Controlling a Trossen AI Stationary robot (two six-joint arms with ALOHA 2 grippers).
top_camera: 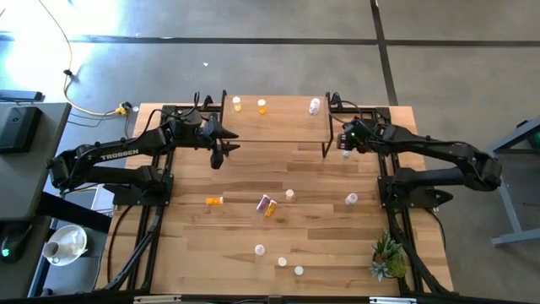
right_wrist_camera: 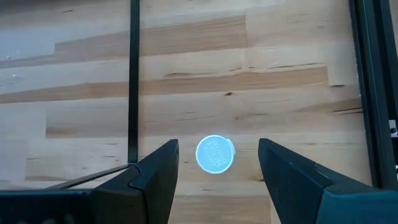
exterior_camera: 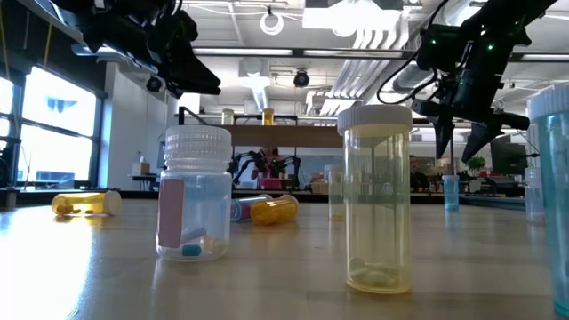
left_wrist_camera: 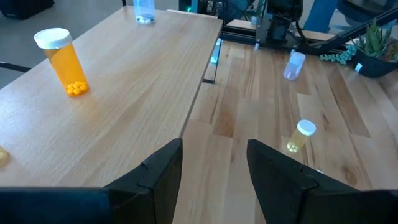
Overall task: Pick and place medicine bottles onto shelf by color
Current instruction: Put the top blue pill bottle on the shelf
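High view: I see my right gripper (top_camera: 345, 145) open above a white-capped bottle (right_wrist_camera: 215, 154), at the shelf's (top_camera: 278, 127) three o'clock; my left gripper (top_camera: 221, 152) is open, empty.

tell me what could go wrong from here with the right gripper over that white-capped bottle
The open right gripper hangs above the white-capped bottle, close to the shelf's thin black metal leg; a finger could clip that leg on descent. The bottle is small and upright, so an off-centre close may tip it.
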